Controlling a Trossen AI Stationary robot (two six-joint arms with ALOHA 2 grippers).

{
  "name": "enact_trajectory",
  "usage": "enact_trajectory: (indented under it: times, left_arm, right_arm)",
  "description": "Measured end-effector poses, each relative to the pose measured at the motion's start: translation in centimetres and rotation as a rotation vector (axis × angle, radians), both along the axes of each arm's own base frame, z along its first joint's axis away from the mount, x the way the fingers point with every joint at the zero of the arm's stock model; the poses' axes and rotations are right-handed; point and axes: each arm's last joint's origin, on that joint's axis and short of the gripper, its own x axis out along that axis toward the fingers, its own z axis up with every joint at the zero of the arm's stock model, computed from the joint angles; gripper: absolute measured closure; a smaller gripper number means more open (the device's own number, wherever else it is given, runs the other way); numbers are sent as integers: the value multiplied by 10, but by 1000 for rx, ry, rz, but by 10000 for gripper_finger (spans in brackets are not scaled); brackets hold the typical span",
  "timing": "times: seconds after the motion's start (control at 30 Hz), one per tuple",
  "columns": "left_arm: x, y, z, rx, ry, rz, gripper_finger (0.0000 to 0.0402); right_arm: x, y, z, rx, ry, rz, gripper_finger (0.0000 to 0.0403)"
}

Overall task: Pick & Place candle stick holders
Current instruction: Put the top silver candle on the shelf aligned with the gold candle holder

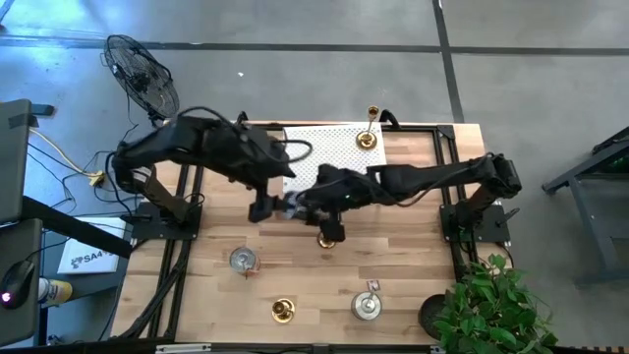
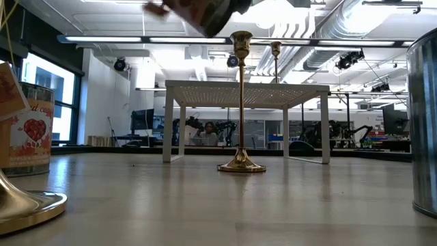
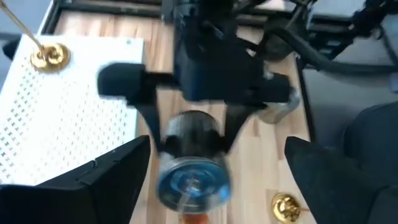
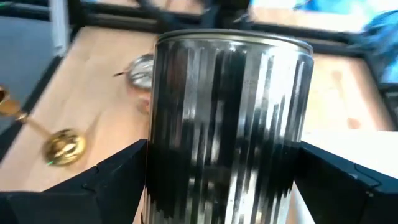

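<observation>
My right gripper [image 1: 298, 206] is shut on a ribbed silvery tin can above the table's middle. My left gripper [image 1: 262, 208] stands open just left of it, with nothing between its fingers [image 3: 112, 174]. A gold candlestick [image 1: 326, 236] stands on its round base below the two grippers. Another gold candlestick [image 1: 367, 138] stands on the white perforated rack [image 1: 319, 157]. Two tin cans [image 1: 243, 260] [image 1: 367, 305] and a gold candlestick [image 1: 283, 311] stand near the front edge. My right gripper pinches the can's ribbed side wall [image 4: 163, 155] between its two fingers [image 3: 149, 127], one on each side. The fingers come from the table's right, slanting down. The can is lifted clear of the table, tilted, with one round end [image 3: 193, 183] toward my left gripper.
The rack fills the far middle of the table. A potted plant [image 1: 491, 300] stands at the front right corner, and a fan [image 1: 142, 74] is off the far left. In the low view, a labelled tin can and a bare metal one [image 2: 423, 123] stand close to the camera.
</observation>
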Motion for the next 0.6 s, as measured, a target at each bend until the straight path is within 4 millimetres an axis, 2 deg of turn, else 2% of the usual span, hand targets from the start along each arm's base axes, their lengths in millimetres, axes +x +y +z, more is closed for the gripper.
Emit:
enact_trajectory:
  times: [0.13,0.27,0.47,0.6]
  left_arm:
    - [-16,0,20,-5,-69,-3,55]
    - [-31,3,28,6,-78,13,56]
    - [-51,8,30,60,-45,101,56]
    - [-60,10,30,85,-23,149,55]
  right_arm:
    - [-3,-2,4,-25,-7,-29,59]
    - [-9,-3,8,-42,4,-53,59]
    - [-39,-8,26,-85,45,-173,59]
    - [-68,-11,46,-83,37,-242,59]
